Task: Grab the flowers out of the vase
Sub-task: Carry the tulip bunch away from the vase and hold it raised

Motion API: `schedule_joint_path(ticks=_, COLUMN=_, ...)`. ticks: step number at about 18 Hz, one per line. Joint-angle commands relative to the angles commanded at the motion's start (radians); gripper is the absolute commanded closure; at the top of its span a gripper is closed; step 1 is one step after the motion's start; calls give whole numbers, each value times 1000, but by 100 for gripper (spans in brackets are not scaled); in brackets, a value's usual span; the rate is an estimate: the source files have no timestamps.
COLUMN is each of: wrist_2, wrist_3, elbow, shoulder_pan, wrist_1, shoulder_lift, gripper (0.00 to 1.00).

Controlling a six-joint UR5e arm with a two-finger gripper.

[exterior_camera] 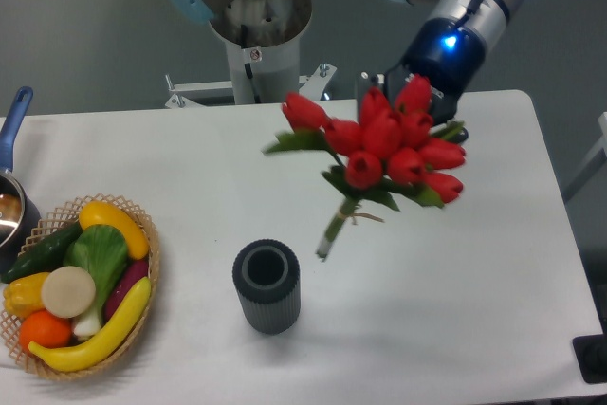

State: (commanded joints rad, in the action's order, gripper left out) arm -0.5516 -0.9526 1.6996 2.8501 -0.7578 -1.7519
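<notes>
Where the white, matte bench (455, 310) meets the left edge, a pot (11, 198) shows only as a dark rounded wall with a blue handle angled upward. Just beside it sits a shallow woven basket (150, 255) of tan wicker, filled with smooth plastic produce: a dark green cucumber, a yellow pepper, a leafy green, a pale round disc, an orange ball, a purple piece and a curved yellow banana along the front rim.

Nearer the middle stands the vase (267, 285), a short dark grey cylinder with fine vertical ribs down its side and a round mouth that shows nothing inside. It is upright on the bench.

Up and to the right, the flowers (389, 144) hang in the air, clear of the vase. The buds are glossy red, closed and egg-shaped, packed into a cluster with one bud and a flat green leaf sticking out to the left. Pointed green leaves fringe the bunch underneath, and the thin tied stems slant down and left, their cut end above the bench just right of the vase's mouth.

Behind the buds is the gripper (413, 101), a dark body with a glowing blue light below a silver wrist with pale blue caps. The jaws are hidden by the buds, so I cannot tell how they sit, though the bunch hangs from them.
</notes>
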Motion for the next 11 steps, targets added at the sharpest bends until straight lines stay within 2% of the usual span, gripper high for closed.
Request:
schedule_joint_path(ticks=2, wrist_2=-126, wrist_3=-2, elbow=43, shoulder_pan=8, wrist_1=0, shoulder_lift=31, gripper=90)
schedule_joint_path(ticks=5, wrist_2=-209, wrist_3=-3, elbow=72, shoulder_pan=14, wrist_1=-3, shoulder_lift=41, gripper=85)
schedule_joint_path(ticks=9, wrist_2=-350, wrist_3=-5, elbow=78, shoulder_pan=11, wrist_1=-5, shoulder_lift=45, gripper=84)
schedule_joint_path(ticks=11, wrist_2=-459, wrist_3=-37, elbow=75, shoulder_pan=8, wrist_1=-23, shoulder_lift=43, gripper=81)
